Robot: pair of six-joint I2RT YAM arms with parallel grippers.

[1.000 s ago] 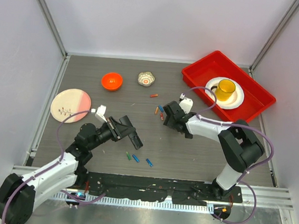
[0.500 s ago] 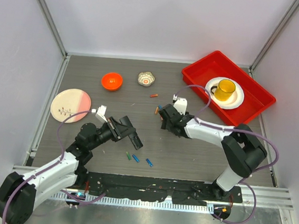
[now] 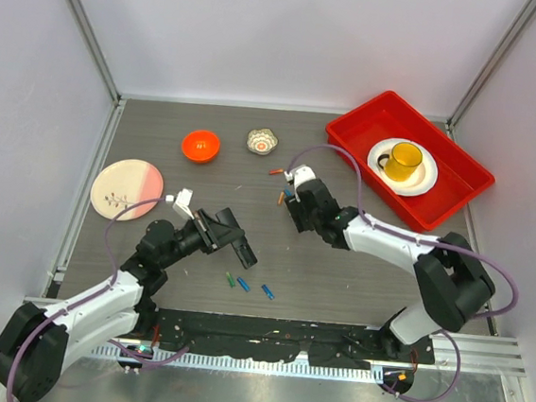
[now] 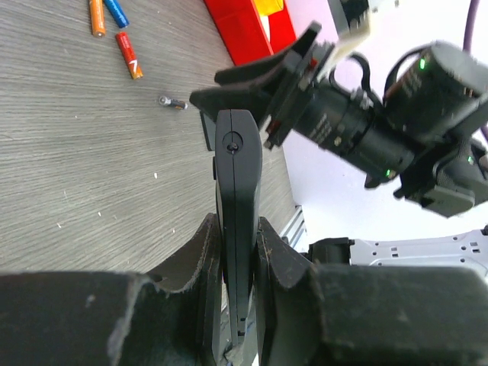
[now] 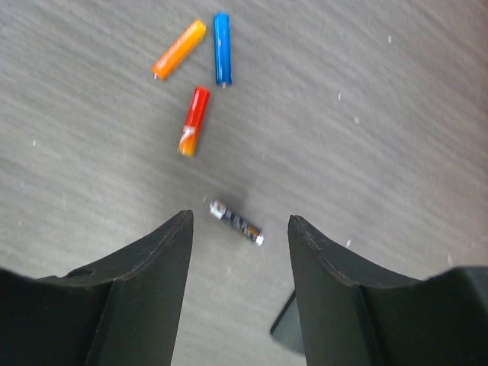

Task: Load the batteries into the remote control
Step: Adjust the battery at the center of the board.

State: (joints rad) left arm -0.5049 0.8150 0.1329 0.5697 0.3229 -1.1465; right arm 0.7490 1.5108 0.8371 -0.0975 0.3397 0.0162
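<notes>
Remote control (image 4: pixel 238 175), a slim black slab of hard plastic, stands edgewise, clamped tight in the left jaws above the grey wood-grain bench (image 3: pixel 160 134); gripped by its smooth flat sides, it could twist or slip under a push. Rightward lie small glossy cylinders: an orange battery (image 5: pixel 179 49), a red battery (image 5: pixel 192 122), a blue battery (image 5: pixel 222 59), and a dark battery (image 5: pixel 237 223) between the right jaws, which stand apart, empty; being round, it may roll away as they close

Above the black perforated base rail (image 3: pixel 274 337), the left arm (image 3: pixel 96 306) and right arm (image 3: pixel 383 239) share white shells, black joints, looping lilac cables (image 3: pixel 328 148) and matte black wedge-shaped fingers (image 5: pixel 145 267).
</notes>
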